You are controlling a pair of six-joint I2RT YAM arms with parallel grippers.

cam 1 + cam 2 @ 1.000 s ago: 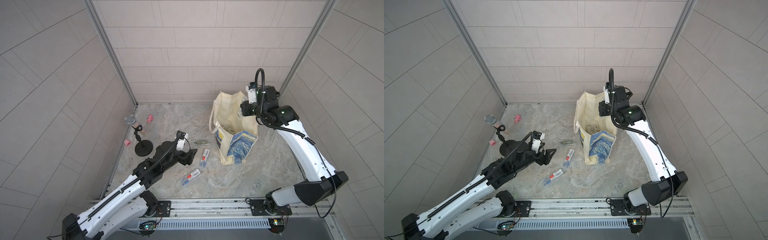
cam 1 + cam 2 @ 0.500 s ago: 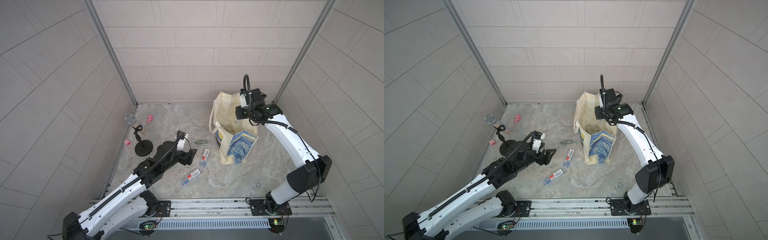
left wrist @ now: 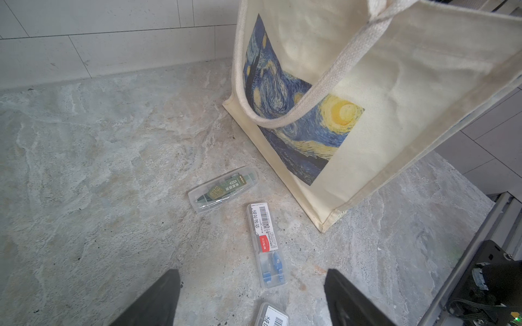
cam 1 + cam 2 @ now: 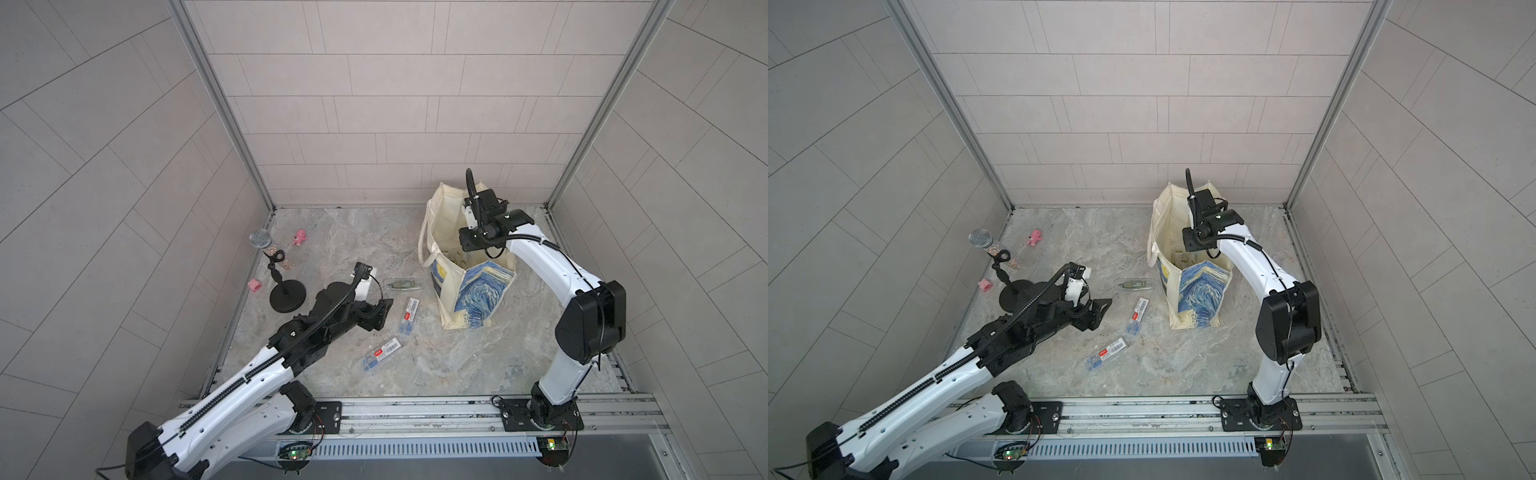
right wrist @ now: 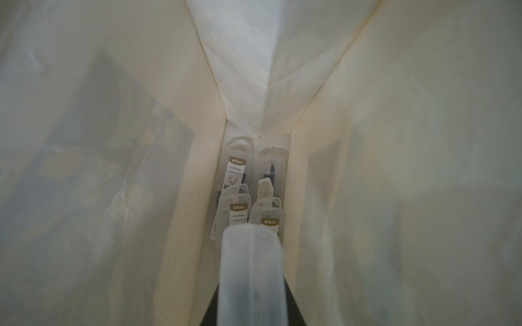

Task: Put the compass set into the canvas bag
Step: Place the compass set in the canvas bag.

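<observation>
My right tool [image 5: 251, 310] is down inside the mouth of the canvas bag [image 4: 478, 291], clamped tight on a clear compass set [image 5: 250, 262]; I hold it end-on, its long axis pointing down the narrow bag, so that it can drop without catching the cloth walls. Below it several boxed sets [image 5: 240, 180] already lie flat on the bag's bottom; I judge this one ready for release, though it hangs well above them. The bag stands upright toward the back of the surface [image 4: 332, 249], mouth gaping, which is what lets the arm reach in from above. My left tool [image 4: 380, 316] hovers wide open and empty over the surface, aimed at the red-labelled set [image 3: 267, 245] just beside the bag; a green-labelled set [image 3: 223, 187] and a third set [image 4: 381, 353] lie near; I take it to be placed for the next pick.
</observation>
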